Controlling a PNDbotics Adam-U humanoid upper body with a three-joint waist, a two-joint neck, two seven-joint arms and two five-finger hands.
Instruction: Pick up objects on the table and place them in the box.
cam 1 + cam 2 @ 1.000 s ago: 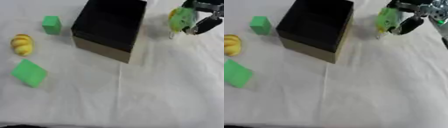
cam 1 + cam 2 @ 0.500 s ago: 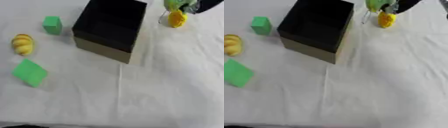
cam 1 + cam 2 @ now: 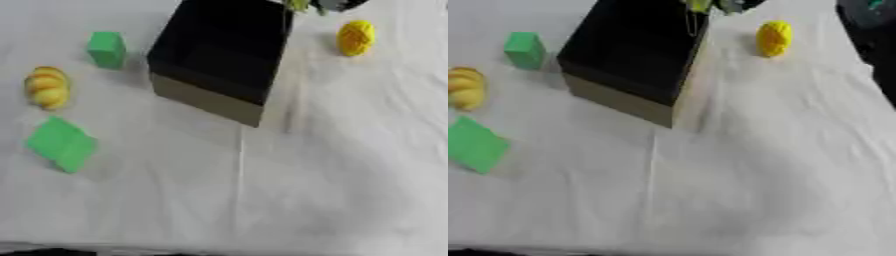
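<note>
My right hand (image 3: pixel 337 4), grip unclear, hovers at the black box's (image 3: pixel 219 55) far rim with something green. On the bench (image 3: pixel 350 165) remain a yellow ball (image 3: pixel 356 37), two green blocks, a yellow-orange toy.

box (image 3: pixel 219 55) centre-top, open | yellow lump (image 3: pixel 356 37) right | near cloth (image 3: pixel 262 200) free

A white-clothed surface (image 3: pixel 332 170) carries an open black box (image 3: pixel 223 55), a yellow ball (image 3: pixel 356 37) beside it, a green cube (image 3: pixel 106 48), a yellow-orange ridged piece (image 3: pixel 47 87) and a flat green block (image 3: pixel 60 143).
</note>
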